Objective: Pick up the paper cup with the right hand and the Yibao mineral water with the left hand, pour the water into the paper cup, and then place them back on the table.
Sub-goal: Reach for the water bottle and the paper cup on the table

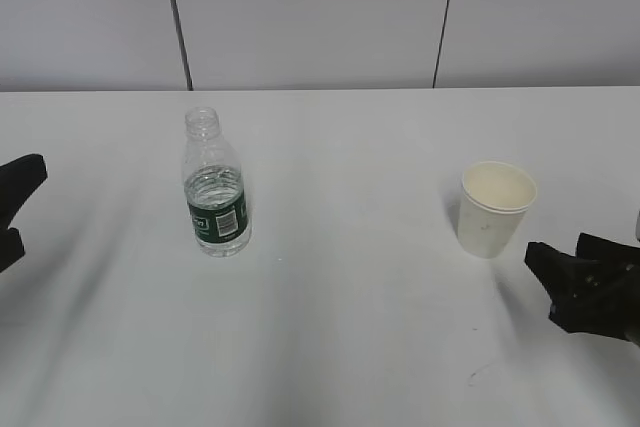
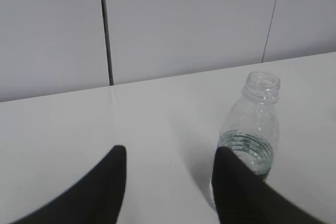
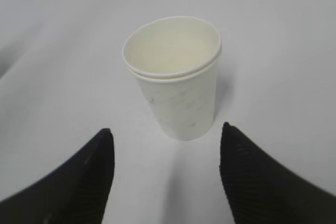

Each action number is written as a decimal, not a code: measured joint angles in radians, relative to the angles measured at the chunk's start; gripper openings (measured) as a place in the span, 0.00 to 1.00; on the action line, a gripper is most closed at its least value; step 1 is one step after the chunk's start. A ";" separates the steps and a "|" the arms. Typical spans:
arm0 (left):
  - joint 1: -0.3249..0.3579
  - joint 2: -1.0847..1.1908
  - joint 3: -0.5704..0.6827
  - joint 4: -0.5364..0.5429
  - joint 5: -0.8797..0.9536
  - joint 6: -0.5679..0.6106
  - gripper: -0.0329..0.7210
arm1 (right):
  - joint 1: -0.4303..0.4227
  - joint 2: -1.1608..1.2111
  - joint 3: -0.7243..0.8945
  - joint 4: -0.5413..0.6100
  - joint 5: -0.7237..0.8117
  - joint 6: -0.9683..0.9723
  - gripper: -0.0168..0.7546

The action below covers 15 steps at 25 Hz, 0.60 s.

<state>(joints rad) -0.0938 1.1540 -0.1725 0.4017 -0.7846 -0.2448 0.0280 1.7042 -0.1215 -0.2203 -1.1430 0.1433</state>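
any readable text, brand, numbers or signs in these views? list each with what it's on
None can be read.
Bottle label band: white print and a barcode patch, too small and blurred to read.
Paper cup: only faint grey specks on the wall, no lettering.
Table, wall panels and both grippers: no text or signs visible.

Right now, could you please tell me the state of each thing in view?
Paper cup: upright on the table, empty, not held.
Yibao mineral water: upright, capless, partly full, not held.
Left gripper: open, empty, bottle just off its right finger.
Right gripper: open, empty, facing the cup.
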 joint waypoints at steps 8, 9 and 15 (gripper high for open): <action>0.000 0.000 0.000 0.000 0.000 0.000 0.50 | 0.000 0.000 0.000 0.000 0.000 -0.005 0.84; 0.000 0.000 0.000 0.000 -0.001 0.000 0.50 | 0.000 0.000 -0.002 0.000 0.000 -0.011 0.85; 0.000 0.027 0.000 0.003 -0.048 0.000 0.50 | 0.000 0.011 -0.038 0.000 -0.003 -0.065 0.86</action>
<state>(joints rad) -0.0938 1.1814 -0.1725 0.4048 -0.8324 -0.2448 0.0280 1.7150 -0.1595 -0.2203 -1.1458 0.0781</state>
